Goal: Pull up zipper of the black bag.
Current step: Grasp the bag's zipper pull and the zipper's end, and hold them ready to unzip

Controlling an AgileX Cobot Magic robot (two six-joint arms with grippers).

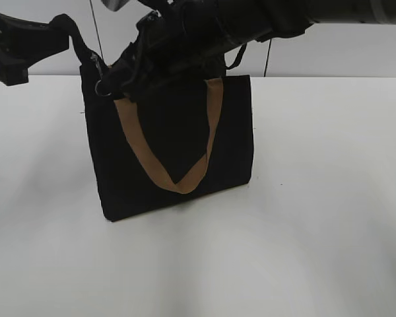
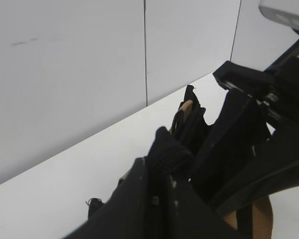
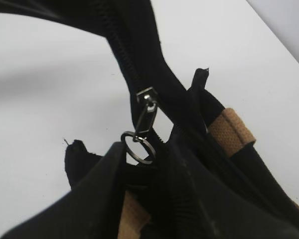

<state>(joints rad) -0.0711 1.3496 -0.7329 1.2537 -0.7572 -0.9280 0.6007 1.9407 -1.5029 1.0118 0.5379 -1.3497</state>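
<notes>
The black bag [image 1: 165,152] stands upright on the white table, tan handle [image 1: 178,178] hanging down its front. My left gripper [image 1: 53,30] is shut on the black fabric end of the zipper at the bag's top left corner and holds it taut; the left wrist view [image 2: 162,184] shows the pinched fabric [image 2: 167,154]. My right gripper [image 1: 122,72] reaches across the bag's top. In the right wrist view its jaws [image 3: 144,164] are apart, with the ring pull [image 3: 138,147] at their tips, hanging from the silver slider [image 3: 147,94]. The ring also shows in the exterior view [image 1: 104,88].
The white table [image 1: 317,231] spreads around the bag. A pale wall [image 1: 330,53] with thin dark cables [image 1: 268,59] stands behind the table's back edge. My right arm [image 2: 269,99] crosses above the bag. The second tan handle [image 3: 231,127] lies beside the zipper.
</notes>
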